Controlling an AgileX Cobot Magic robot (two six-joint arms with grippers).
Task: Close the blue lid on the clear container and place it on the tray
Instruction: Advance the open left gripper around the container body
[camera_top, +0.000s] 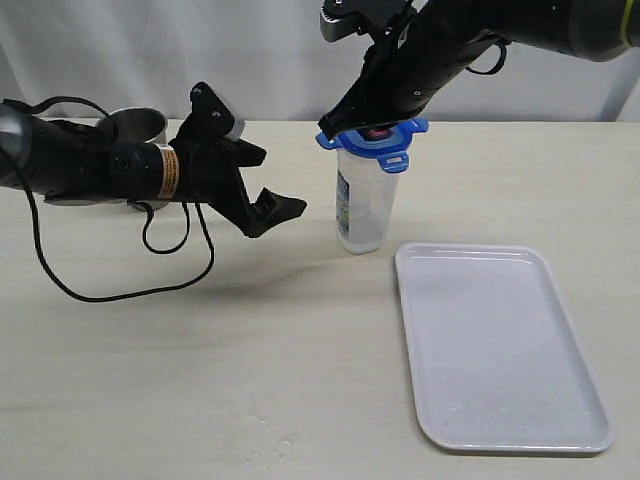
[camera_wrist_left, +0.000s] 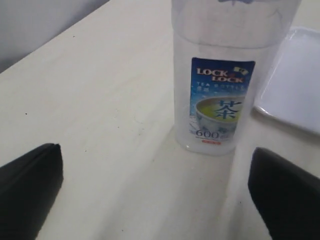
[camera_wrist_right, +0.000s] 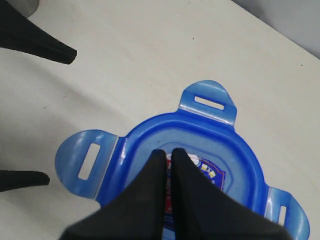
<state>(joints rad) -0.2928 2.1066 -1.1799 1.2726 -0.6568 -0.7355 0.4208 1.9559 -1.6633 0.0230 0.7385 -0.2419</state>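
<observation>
Blue lid (camera_wrist_right: 190, 150) sits on top of the clear container (camera_top: 366, 205), flaps sticking out, so not snapped yet. My right gripper (camera_wrist_right: 169, 156) is clenched, closed fingertips pressing down on the lid's label, holding nothing. My left gripper (camera_top: 262, 180) is spread wide and empty, level with the container and near it on the side away from the tray (camera_top: 500, 350). Step in hand: seating the lid. Next, I reckon, left closes around the body to steady it, then carries it to the tray. Container looks empty; tray is bare. Steel cup (camera_top: 137, 125) behind the left arm, contents not visible.
</observation>
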